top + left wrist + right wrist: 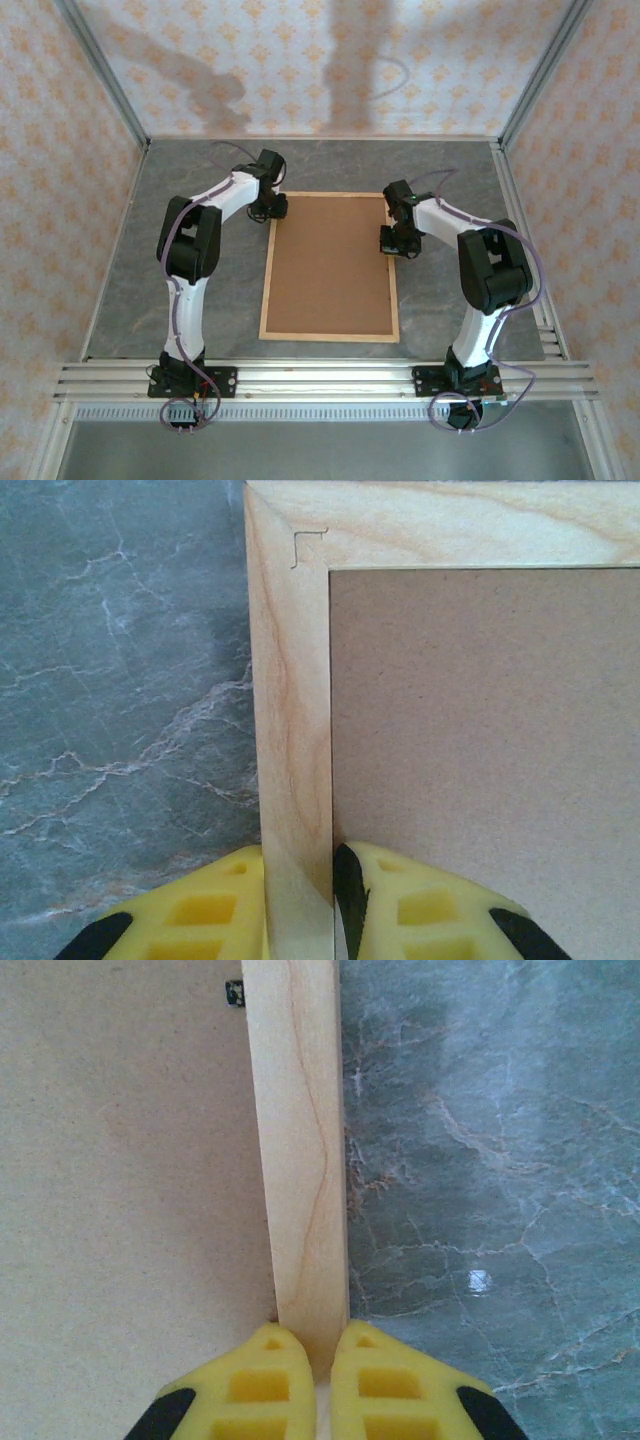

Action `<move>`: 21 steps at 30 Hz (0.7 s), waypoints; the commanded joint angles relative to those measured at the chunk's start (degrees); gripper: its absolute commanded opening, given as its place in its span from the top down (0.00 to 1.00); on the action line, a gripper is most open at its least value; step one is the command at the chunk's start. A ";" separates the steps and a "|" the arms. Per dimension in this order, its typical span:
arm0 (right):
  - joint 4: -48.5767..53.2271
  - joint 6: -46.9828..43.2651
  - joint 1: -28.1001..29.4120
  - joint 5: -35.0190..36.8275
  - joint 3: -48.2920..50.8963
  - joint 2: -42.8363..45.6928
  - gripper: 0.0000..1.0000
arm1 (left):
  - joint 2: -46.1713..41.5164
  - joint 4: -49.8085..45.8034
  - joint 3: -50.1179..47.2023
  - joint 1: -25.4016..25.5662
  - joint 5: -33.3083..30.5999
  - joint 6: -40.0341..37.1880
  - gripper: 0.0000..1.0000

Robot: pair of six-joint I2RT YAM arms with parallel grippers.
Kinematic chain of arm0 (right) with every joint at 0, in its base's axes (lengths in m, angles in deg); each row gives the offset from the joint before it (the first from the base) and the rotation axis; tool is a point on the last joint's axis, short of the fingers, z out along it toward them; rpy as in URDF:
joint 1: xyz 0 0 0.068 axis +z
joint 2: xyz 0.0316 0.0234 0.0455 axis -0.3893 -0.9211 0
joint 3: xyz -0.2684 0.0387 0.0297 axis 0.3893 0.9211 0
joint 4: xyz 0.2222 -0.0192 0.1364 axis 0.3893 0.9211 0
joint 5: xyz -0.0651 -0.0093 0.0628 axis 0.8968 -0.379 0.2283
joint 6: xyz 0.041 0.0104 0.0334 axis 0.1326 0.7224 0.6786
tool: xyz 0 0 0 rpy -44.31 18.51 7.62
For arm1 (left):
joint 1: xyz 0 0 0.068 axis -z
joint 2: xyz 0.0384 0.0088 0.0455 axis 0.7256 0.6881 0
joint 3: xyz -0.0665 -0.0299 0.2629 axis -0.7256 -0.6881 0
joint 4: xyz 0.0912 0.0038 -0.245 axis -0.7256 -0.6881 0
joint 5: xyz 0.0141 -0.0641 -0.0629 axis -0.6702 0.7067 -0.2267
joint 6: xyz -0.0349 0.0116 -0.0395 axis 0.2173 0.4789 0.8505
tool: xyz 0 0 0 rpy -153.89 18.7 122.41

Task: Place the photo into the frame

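Note:
The frame [266, 290] of light wood strips lies flat on the grey marble table with a brown backing board [330, 262] inside it. My left gripper [272, 208] is at the frame's far left corner. In the left wrist view its yellow fingers [225, 905] are on either side of the left wood strip [290, 710], one outside and one on the board [480, 740]. My right gripper [392, 243] is on the right side, shut over the right strip [300, 1140], which runs beneath the fingers [265, 1380]. The photo is hidden.
A small black tab [235, 993] sits at the board's edge by the right strip. Bare marble table [200, 170] surrounds the frame. Aluminium rails [330, 378] cross the near edge, and patterned walls close in the sides and back.

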 commanded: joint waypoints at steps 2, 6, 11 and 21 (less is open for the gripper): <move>-3.65 -0.04 0.84 -1.37 2.05 -2.72 0.92 | 5.93 -10.01 -2.85 5.23 7.26 -1.98 0.78; -3.56 -0.02 0.87 -1.43 2.05 -2.74 0.92 | 6.31 -9.39 -2.55 5.58 9.25 -2.46 0.76; -3.39 0.00 0.80 -1.17 2.05 -2.45 0.92 | 6.69 -8.85 -2.19 5.72 10.63 -2.71 0.75; -3.51 0.00 0.86 -1.33 1.96 -2.82 0.92 | 6.85 -7.18 -2.32 5.74 12.55 -2.42 0.74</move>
